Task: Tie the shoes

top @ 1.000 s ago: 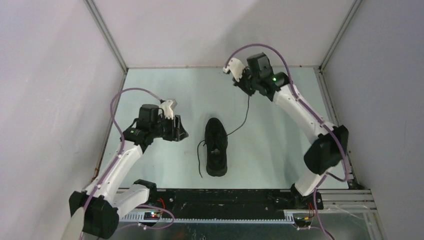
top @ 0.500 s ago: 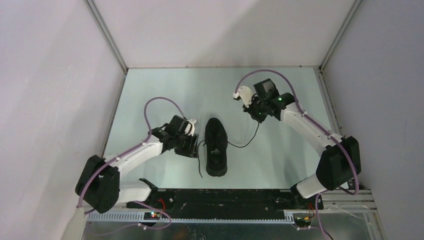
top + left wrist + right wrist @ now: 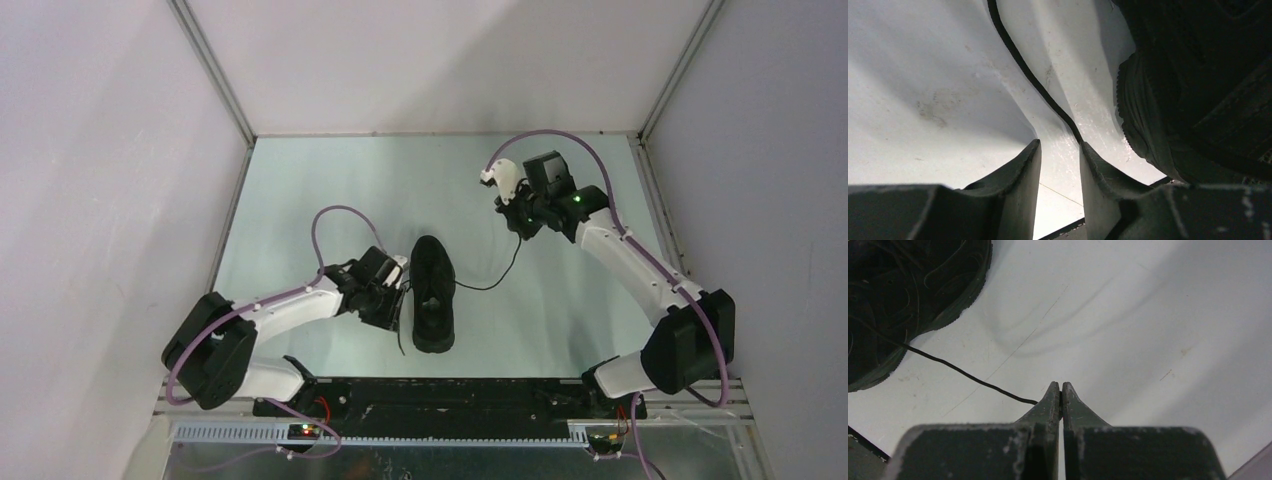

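The black sneaker (image 3: 433, 293) lies in the middle of the pale table, toe toward the far wall. My left gripper (image 3: 397, 296) is low at the shoe's left side, jaws open; in the left wrist view the left lace (image 3: 1030, 77) runs down to the tip of the right finger (image 3: 1098, 175), beside the gap, with the shoe's sole (image 3: 1168, 115) at the right. My right gripper (image 3: 519, 222) is right of and beyond the shoe, shut on the right lace (image 3: 497, 277), which slackly curves back to the shoe; in the right wrist view the lace (image 3: 963, 372) ends at the closed fingertips (image 3: 1059, 387).
Metal frame rails (image 3: 212, 80) and grey walls border the table on left, back and right. A black rail (image 3: 440, 395) runs along the near edge between the arm bases. The left lace's tail (image 3: 398, 340) trails toward the near edge.
My left gripper has moved right and down, up against the shoe's left side at the lace. My right gripper, still holding the right lace, came nearer from the far edge, then shifted slightly right; the lace went slack.
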Motion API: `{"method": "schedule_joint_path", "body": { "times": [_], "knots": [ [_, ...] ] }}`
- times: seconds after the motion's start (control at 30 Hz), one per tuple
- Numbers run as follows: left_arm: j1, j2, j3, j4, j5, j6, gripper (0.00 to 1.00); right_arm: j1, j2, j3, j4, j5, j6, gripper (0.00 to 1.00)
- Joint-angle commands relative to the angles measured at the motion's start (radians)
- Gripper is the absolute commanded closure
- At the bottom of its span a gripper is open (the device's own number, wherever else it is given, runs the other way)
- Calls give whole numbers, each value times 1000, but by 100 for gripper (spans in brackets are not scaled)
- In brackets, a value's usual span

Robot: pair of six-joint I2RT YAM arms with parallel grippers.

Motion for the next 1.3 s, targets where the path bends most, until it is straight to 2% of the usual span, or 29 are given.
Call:
{"method": "schedule_joint_path", "body": {
  "times": [0.0,0.37,0.6,0.63,0.67,0.73,0.83,0.93,1.07,1.13,1.23,1.27],
  "knots": [
    [-37,14,41,-12,-62,-29,60,-25,-64,16,45,-18,54,100],
    [-67,59,106,-47,-82,-51,60,-48,-78,16,38,-53,88,100],
    [-72,148,146,-71,-61,-48,64,-71,-60,17,58,-66,128,100],
    [-73,149,148,-84,-69,-53,74,-74,-59,17,60,-65,137,100],
    [-72,152,154,-93,-75,-60,89,-76,-58,17,65,-66,142,100],
    [-72,163,171,-118,-83,-60,99,-81,-57,17,64,-75,148,100],
    [-70,156,216,-168,-104,-38,100,-86,-50,16,35,-98,151,100],
    [-37,111,245,-231,-122,62,100,-90,-52,-21,6,-158,144,100],
    [42,11,251,-232,-138,218,100,-52,-64,-93,-85,-273,10,100],
    [77,-38,246,-222,-115,255,100,-17,-80,-121,-121,-281,-65,100],
    [99,-87,234,-242,-114,205,100,30,-107,-148,-127,-240,-130,100],
    [102,-104,218,-227,-107,184,100,35,-106,-149,-131,-216,-156,96]
  ]
}}
